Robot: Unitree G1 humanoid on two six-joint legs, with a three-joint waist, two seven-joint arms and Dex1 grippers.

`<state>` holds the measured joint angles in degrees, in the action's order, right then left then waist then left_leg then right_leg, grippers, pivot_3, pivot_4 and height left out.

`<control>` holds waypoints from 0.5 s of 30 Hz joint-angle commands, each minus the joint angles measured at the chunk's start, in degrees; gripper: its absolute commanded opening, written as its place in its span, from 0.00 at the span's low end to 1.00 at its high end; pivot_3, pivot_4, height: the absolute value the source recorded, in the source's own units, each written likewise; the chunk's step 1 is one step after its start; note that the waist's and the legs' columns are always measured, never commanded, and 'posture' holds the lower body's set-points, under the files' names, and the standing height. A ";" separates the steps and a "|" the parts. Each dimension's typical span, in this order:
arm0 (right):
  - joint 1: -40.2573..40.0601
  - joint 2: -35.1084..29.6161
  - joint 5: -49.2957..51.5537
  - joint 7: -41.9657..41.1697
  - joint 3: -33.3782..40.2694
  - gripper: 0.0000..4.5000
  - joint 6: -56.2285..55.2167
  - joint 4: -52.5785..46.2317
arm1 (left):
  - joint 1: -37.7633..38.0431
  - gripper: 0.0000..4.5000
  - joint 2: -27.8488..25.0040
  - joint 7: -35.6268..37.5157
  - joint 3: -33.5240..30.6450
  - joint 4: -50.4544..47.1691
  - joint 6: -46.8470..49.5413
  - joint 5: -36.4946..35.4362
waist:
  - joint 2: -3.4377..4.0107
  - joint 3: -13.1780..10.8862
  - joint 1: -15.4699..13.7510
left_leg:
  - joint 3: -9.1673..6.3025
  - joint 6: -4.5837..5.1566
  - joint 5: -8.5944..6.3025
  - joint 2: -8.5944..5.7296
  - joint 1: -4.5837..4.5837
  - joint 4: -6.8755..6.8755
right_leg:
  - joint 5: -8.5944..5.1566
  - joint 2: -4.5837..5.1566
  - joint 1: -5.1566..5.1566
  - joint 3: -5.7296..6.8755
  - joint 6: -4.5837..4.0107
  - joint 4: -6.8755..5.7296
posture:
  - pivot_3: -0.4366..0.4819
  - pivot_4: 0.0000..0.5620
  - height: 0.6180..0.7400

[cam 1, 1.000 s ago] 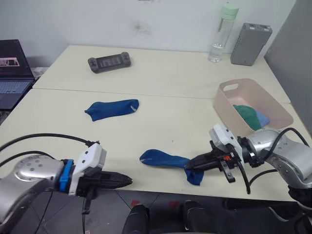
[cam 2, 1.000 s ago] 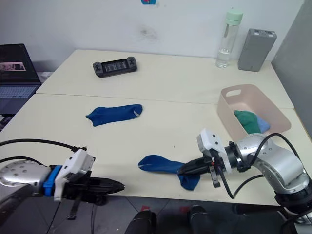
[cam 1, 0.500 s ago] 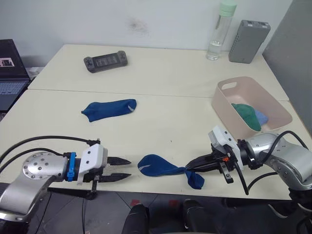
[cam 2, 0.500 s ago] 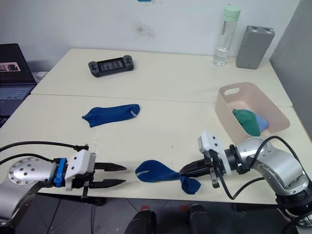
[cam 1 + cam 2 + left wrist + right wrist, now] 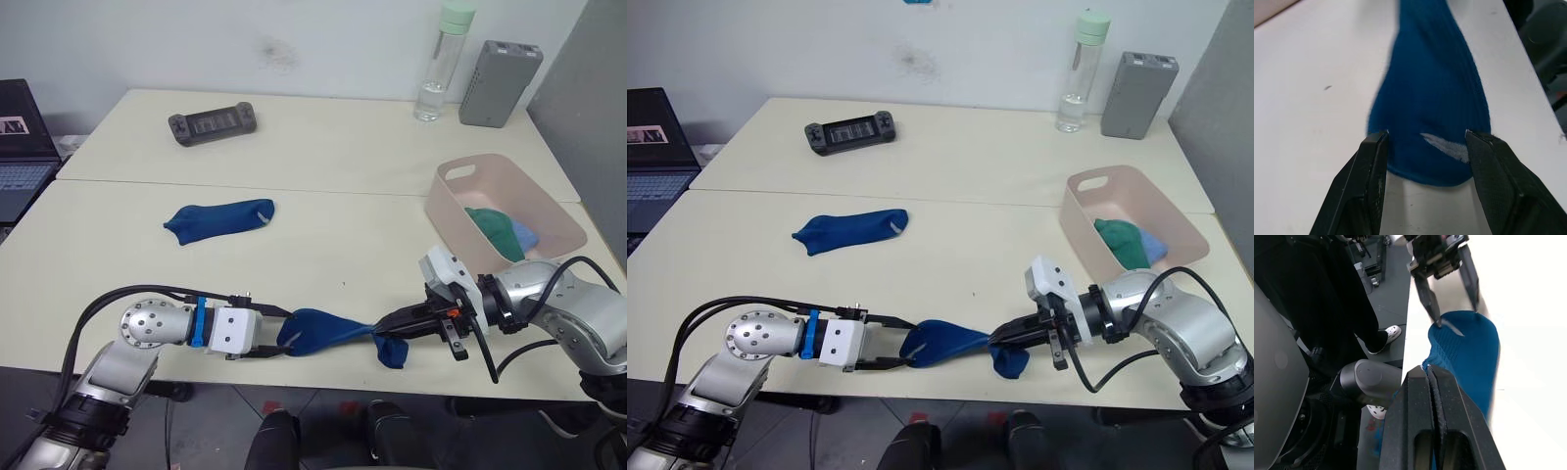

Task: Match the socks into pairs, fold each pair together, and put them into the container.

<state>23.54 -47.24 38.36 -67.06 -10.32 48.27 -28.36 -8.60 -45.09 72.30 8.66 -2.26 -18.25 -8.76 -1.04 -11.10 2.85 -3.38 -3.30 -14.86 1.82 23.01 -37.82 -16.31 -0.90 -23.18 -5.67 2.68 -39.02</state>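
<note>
I'm working the last pair. My right gripper (image 5: 380,328) is pinched tight on one end of a dark royal blue fabric sock (image 5: 328,329) lying along the near edge of the desk (image 5: 333,157); my left gripper (image 5: 281,334) is spread wide, one finger on either side of the sock's other end, not yet clamped. Next, I judge, the left must close on that end so I can carry the sock to its mate. That second dark blue sock (image 5: 221,217) lies left of the desk's centre. Count: two dark blue socks out, and a green and a light blue bundle in the pale pink plastic tub (image 5: 550,211) at the right edge.
</note>
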 commanded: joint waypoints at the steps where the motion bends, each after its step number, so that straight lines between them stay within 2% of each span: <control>1: 0.61 -0.70 0.57 0.02 1.03 0.00 -0.23 -0.64 | -0.53 0.57 -1.01 1.11 -1.11 -1.42 0.74 -3.02 | 0.00 0.00 0.00 | 0.00 0.00 0.00 0.00 0.00 0.00 | -0.01 0.00 0.00 0.00 0.02 0.00 | 0.48 0.27 1.00; 8: 0.05 -0.70 -0.22 0.08 0.51 0.00 -0.86 -0.34 | 1.61 0.57 -3.85 3.88 -2.01 -4.43 2.64 -6.76 | 0.00 0.00 0.09 | 0.00 0.00 0.00 0.00 -0.01 -0.01 | -0.04 0.00 0.01 0.00 0.08 -0.02 | 0.48 0.27 1.00; 11: 0.35 -0.63 -0.24 -0.06 0.42 0.00 -0.70 0.01 | 2.17 0.57 -4.04 3.69 -1.26 -4.33 0.87 -4.67 | 0.00 0.00 0.07 | 0.00 0.00 0.00 0.00 -0.01 -0.01 | -0.04 0.00 0.01 0.00 0.07 -0.02 | 0.48 0.27 1.00; 15: 1.03 -0.27 0.42 -0.14 0.53 0.00 0.03 -0.01 | 0.13 0.57 -1.55 0.56 0.74 -1.02 -2.95 0.69 | 0.00 0.00 0.04 | -0.01 0.00 0.00 -0.01 -0.01 -0.02 | -0.04 0.00 0.02 0.01 0.07 -0.02 | 0.48 0.27 1.00</control>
<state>23.61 -47.36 37.77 -67.09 -10.36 48.23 -27.36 -7.72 -47.45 74.25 8.77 -3.38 -19.41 -9.50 -1.03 -11.10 2.88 -3.39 -3.30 -14.86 1.81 23.00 -37.85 -16.35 -0.90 -23.16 -5.66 2.76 -39.05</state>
